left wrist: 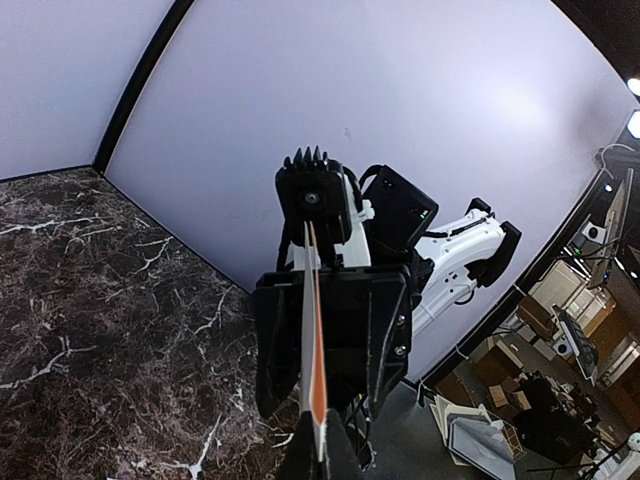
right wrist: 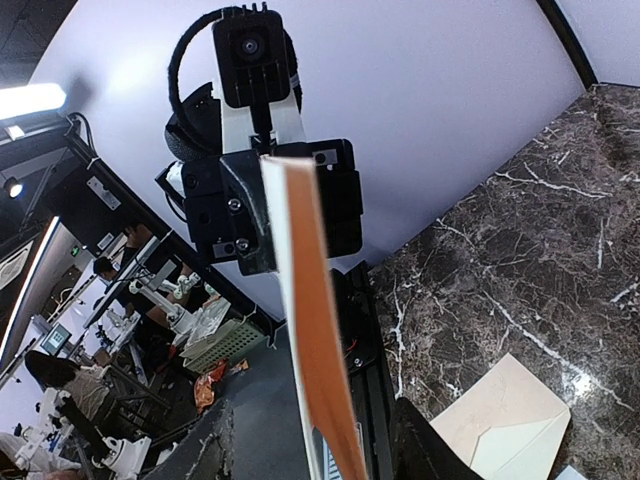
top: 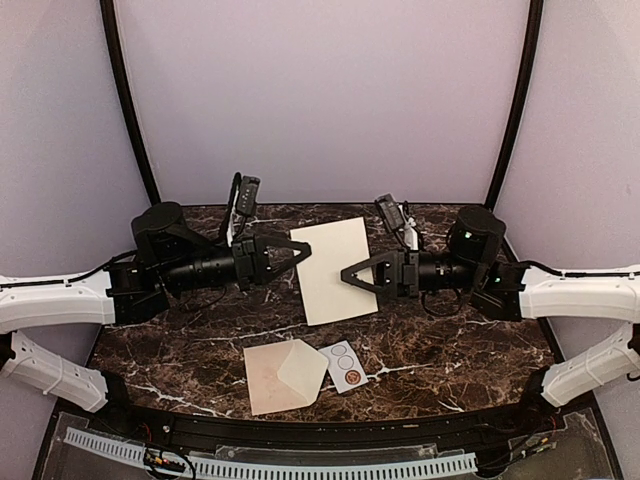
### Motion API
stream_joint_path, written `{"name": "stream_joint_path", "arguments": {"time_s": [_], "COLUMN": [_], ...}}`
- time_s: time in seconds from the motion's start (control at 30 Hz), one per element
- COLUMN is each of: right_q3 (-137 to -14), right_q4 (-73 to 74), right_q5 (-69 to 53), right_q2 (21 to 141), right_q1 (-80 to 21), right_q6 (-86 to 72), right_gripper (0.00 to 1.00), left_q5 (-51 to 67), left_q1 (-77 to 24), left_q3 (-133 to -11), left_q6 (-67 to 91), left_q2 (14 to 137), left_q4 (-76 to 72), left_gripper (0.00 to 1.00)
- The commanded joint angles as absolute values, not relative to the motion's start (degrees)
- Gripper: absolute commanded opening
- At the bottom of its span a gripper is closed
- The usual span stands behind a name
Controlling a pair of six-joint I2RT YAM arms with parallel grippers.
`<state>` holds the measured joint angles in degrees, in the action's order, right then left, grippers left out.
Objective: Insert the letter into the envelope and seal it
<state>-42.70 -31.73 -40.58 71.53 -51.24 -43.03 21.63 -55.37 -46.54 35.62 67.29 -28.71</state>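
L arm holds letter (top: 335, 270) up off worktop (top: 200, 350), over its middle twd far edge. L end effector (top: 304, 250) pinches letter's left side, R end effector (top: 348, 272) still closing around its right. envelope (top: 285, 375) lies flap open by near edge, card (top: 345, 366) just beside.

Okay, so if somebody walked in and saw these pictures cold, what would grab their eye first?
The cream letter stands out first, held up over the middle of the dark marble table with the left gripper pinching one edge and the right gripper still open around the opposite edge. Next is the pinkish envelope lying at the near edge with its flap open, and a small card printed with circles beside it.
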Motion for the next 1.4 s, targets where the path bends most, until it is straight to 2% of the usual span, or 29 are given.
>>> {"name": "stream_joint_path", "arguments": {"time_s": [0.0, 0.13, 0.17, 0.23, 0.37, 0.43, 0.5, 0.53, 0.57, 0.6, 0.67, 0.73, 0.87, 0.97, 1.13, 1.37], "right_q3": [-44.19, -44.12, -44.13, -44.21, -44.54, -44.6, -44.65, -44.6, -44.41, -44.04, -43.0, -42.93, -43.55, -42.51, -40.26, -40.87], "right_q4": [-36.64, -37.11, -37.44, -37.72, -36.2, -33.29, -28.44, -25.89, -23.77, -22.32, -19.47, -15.85, -8.58, -7.93, -10.91, -15.84], "right_q5": [-41.96, -41.82, -41.98, -42.1, -41.53, -38.79, -34.06, -31.46, -29.95, -29.07, -27.67, -25.59, -22.44, -20.71, -18.44, -18.07], "right_q2": [72.31, 72.33, 72.4, 72.59, 72.88, 72.46, 71.64, 71.23, 71.05, 70.83, 70.44, 70.22, 71.37, 72.25, 73.74, 81.16], "right_q1": [-51.58, -51.59, -51.59, -51.59, -51.54, -51.55, -51.23, -50.87, -50.24, -49.43, -48.1, -47.92, -49.04, -50.61, -53.67, -57.81], "right_q6": [-44.2, -44.32, -44.45, -44.71, -44.35, -43.26, -41.28, -40.79, -40.87, -41.12, -41.75, -41.65, -41.53, -44.4, -51.37, -56.14], "right_gripper": [0.48, 0.41, 0.36, 0.19, 0.0, 0.0, 0.0, 0.0, 0.0, 0.0, 0.0, 0.0, 0.0, 0.0, 0.0, 0.0], "left_q5": [23.14, 23.53, 23.55, 23.63, 23.43, 21.44, 17.76, 16.35, 13.84, 12.94, 11.03, 9.88, 7.77, 7.45, 10.08, 11.79], "left_q1": [-55.06, -55.04, -55.03, -55.09, -55.03, -55.05, -55.05, -55.03, -54.78, -54.59, -54.28, -54.21, -54.14, -54.12, -54.09, -54.06], "left_q3": [-46.14, -46.35, -46.39, -46.48, -46.58, -46.72, -46.57, -46.36, -46.12, -45.52, -43.94, -41.86, -36.97, -33.08, -24.45, -18.2], "left_q6": [34.68, 34.53, 34.53, 34.61, 34.48, 33.24, 31.71, 31.5, 31.61, 31.93, 33.58, 35.78, 42.66, 50.25, 60.73, 65.63], "left_q2": [66.87, 67.16, 67.28, 67.58, 67.99, 68.1, 68.0, 67.88, 67.6, 67.15, 66.02, 64.58, 61.34, 59.11, 54.47, 51.38], "left_q4": [-29.55, -29.19, -29.14, -29.11, -29.34, -27.69, -23.49, -19.91, -18.13, -14.64, -10.11, -6.08, 2.44, 7.26, 8.48, 6.05], "left_gripper": [0.0, 0.0, 0.0, 0.0, 0.0, 0.03, 0.16, 0.31, 0.38, 0.5, 0.62, 0.68, 0.71, 0.68, 0.65, 0.66]}}
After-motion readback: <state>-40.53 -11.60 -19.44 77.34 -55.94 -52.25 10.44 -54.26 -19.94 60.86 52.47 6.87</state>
